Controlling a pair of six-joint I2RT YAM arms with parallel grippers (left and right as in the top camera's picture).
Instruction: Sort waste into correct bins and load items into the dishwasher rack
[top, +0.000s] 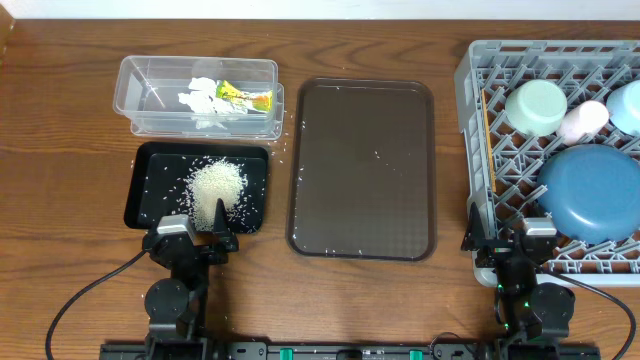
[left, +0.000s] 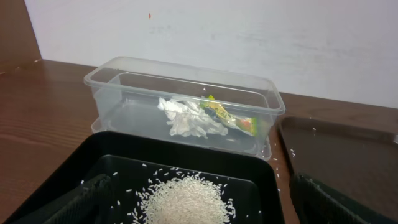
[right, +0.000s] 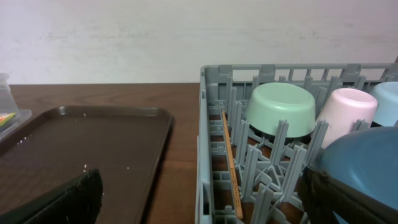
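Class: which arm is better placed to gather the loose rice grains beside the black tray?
Probably left: the left gripper sits at the black tray, near those grains; the right gripper is beyond the brown tray.

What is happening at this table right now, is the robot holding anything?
Nothing is held now. The left gripper and right gripper sit open and empty at the near edge. The rice pile is in the black tray; the tissue and wrapper are in the clear tub. The blue dish, green bowl, light-blue bowl, pink cup and chopsticks are in the rack.
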